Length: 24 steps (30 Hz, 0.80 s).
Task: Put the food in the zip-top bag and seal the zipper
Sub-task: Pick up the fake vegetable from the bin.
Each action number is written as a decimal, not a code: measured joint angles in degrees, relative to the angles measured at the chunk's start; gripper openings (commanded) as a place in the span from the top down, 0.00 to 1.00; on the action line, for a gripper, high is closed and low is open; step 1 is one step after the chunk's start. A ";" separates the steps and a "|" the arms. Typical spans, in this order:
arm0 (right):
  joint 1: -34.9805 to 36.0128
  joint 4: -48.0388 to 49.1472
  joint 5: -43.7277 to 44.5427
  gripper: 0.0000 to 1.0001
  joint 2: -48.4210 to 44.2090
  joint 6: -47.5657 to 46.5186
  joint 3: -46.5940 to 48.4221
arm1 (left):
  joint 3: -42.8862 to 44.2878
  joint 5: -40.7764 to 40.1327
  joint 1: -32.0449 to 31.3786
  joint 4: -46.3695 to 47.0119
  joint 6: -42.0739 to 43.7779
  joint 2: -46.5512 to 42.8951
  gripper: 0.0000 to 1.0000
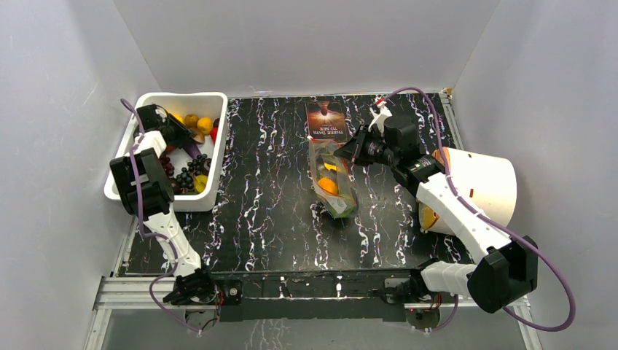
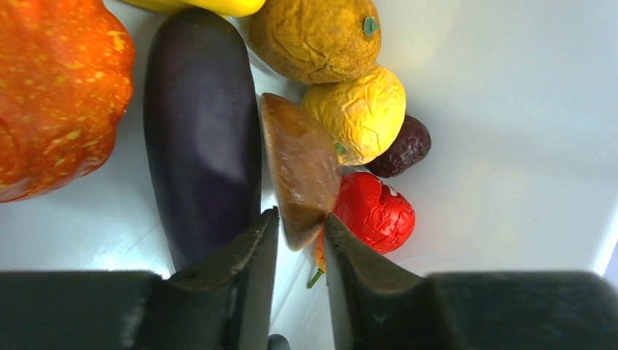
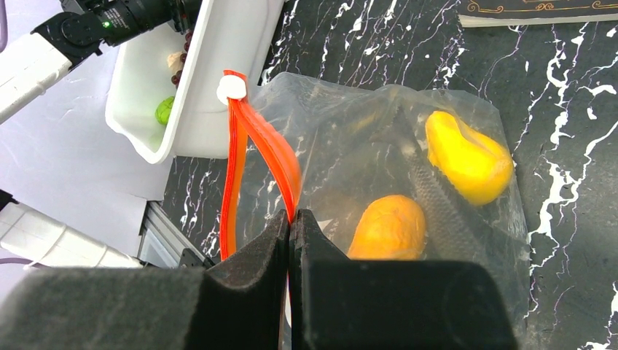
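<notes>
Zip-top bag (image 1: pixel 333 182): lies mid-table on the black marbled tabletop (image 1: pixel 262 219), well apart from the white tub (image 1: pixel 216 186) at left. Clear plastic, crumpled. Inside it are a yellow piece (image 3: pixel 466 157) and an orange piece (image 3: pixel 390 226), side by side.

Zipper (image 3: pixel 251 146): red-orange strip, bowed up into a loop at the bag's mouth, with a white slider tab at its top end.

Right gripper (image 3: pixel 291 219): fingers pressed together, and the strip passes between them, pinched.

Just behind the bag is a dark printed booklet (image 1: pixel 326 120), flat on the table. At the right edge is a white cylindrical container (image 1: pixel 484 182) on its side.

Left gripper (image 2: pixel 300 226): down inside the tub, with a narrow gap. The fingers straddle the near tip of a brown wedge-shaped piece (image 2: pixel 299 168). I cannot tell whether they press it or only flank it.

Around the wedge:
- dark purple eggplant (image 2: pixel 200 131), touching on one side
- crinkled red piece (image 2: pixel 373 211) and crinkled yellow piece (image 2: pixel 357 113) on the other side
- small dark plum-coloured piece (image 2: pixel 402 146) beyond them
- russet round fruit (image 2: pixel 317 33)
- speckled orange squash (image 2: pixel 51 95) at the far edge
</notes>
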 measured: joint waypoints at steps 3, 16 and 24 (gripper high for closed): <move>0.00 -0.15 0.00 1.00 -0.02 0.09 0.00 | -0.04 1.22 0.00 -0.02 -0.72 0.37 0.89; 0.33 -1.03 2.80 1.00 -3.50 1.77 -2.75 | -4.72 3.54 0.00 -0.24 -1.75 -4.15 1.00; 0.33 -1.16 3.87 1.00 -3.54 3.76 -2.80 | -9.64 4.87 -0.02 -2.73 -1.90 -17.05 1.00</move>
